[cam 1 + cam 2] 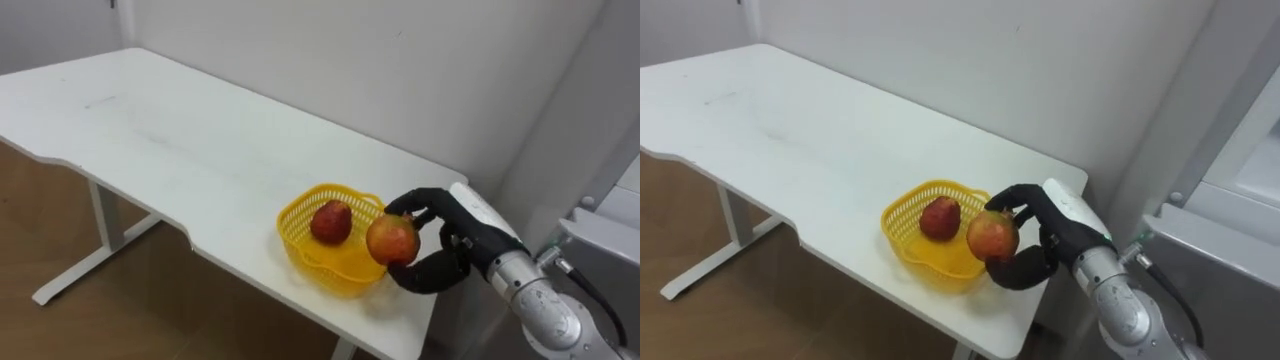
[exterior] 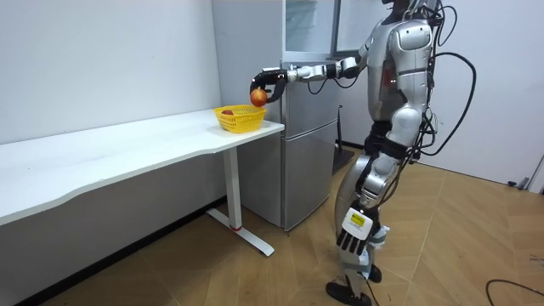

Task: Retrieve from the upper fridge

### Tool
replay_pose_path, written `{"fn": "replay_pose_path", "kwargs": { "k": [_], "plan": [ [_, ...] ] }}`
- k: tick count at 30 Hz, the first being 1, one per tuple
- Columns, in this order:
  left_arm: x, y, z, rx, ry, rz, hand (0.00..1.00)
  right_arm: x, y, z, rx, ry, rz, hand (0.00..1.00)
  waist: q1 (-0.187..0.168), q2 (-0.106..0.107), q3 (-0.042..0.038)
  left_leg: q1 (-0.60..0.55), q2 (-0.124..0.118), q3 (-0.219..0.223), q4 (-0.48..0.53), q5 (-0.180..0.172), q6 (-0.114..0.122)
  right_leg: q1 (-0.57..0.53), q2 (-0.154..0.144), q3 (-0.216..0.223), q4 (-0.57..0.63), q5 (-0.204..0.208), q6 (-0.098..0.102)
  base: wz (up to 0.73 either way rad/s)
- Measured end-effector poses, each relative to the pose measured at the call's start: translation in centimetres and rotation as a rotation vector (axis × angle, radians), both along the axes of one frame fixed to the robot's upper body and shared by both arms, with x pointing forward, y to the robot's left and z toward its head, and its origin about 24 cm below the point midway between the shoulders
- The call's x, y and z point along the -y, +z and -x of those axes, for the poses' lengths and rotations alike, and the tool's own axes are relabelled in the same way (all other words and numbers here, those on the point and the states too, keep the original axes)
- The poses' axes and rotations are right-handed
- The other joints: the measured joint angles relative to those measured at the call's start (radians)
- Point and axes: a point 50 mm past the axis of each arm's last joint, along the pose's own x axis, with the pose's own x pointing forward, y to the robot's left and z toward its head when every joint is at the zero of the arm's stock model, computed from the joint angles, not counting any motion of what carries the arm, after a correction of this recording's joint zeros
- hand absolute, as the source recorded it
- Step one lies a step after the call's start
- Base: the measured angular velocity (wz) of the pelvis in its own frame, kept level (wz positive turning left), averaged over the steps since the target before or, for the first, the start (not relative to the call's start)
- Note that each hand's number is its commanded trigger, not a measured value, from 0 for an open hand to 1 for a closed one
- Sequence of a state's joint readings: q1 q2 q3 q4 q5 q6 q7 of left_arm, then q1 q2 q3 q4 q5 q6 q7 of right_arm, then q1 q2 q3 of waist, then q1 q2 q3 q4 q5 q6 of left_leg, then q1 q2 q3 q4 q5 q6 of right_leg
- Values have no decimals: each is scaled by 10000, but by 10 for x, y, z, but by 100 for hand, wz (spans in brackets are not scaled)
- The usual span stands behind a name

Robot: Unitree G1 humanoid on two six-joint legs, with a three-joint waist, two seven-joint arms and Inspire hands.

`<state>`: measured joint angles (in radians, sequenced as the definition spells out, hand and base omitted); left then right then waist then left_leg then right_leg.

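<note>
My right hand (image 1: 452, 243) is shut on a round red-yellow fruit (image 1: 392, 240) and holds it just above the near right rim of a yellow basket (image 1: 291, 226). A darker red fruit (image 1: 331, 222) lies inside the basket. The basket stands on the right end of a white table (image 1: 180, 140), close to its front edge. In the room view I stand upright beside the grey fridge (image 2: 297, 127), right arm stretched out level toward the basket (image 2: 239, 119). My left hand (image 2: 355, 231) hangs open by my thigh.
The table runs far to my left along a white wall. The fridge's grey body (image 1: 1240, 230) rises just right of the table end, close to my forearm. Wooden floor lies below the table's front edge.
</note>
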<state>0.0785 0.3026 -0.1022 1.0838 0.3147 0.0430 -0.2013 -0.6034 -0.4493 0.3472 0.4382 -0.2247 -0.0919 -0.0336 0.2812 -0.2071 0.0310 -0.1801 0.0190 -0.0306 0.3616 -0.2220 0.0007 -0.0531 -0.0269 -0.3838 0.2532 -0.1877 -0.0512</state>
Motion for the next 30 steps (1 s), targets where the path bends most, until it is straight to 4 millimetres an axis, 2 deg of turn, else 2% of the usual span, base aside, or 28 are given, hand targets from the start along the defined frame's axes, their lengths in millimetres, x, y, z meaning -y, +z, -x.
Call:
{"fn": "replay_pose_path", "kwargs": {
  "k": [2,4,20,21,22,30],
  "plan": [
    [-2,1,-2,71,45,-18,0,-7,3,-1,207,162,106,100,11,-159,14,8,9,-9,12,0,-1,2,1,-4,27,-8,5,2],
    [-2,1,-3,76,38,-18,0,-10,5,-2,270,279,179,100,17,-227,33,-16,9,-20,70,-3,0,6,2,-13,31,-8,5,0],
    [-2,1,-3,40,38,12,0,-14,7,-4,315,366,355,100,17,-212,48,-97,-1,-1,214,-38,46,-19,-16,-12,48,-7,5,0],
    [-2,1,-3,39,39,11,0,-14,7,-4,315,365,356,47,20,-212,48,-94,-1,-1,209,-38,46,-19,-16,-12,48,-7,5,0],
    [-2,1,-3,33,39,12,0,-14,7,-4,313,364,356,0,28,-211,48,-88,-1,1,201,-38,46,-18,-16,-11,48,-7,5,0],
    [-2,1,-2,3,37,13,0,-6,-2,-6,-105,35,460,0,74,-194,61,-67,7,29,195,-39,47,7,-20,-11,53,-7,5,0]
  ]
}}
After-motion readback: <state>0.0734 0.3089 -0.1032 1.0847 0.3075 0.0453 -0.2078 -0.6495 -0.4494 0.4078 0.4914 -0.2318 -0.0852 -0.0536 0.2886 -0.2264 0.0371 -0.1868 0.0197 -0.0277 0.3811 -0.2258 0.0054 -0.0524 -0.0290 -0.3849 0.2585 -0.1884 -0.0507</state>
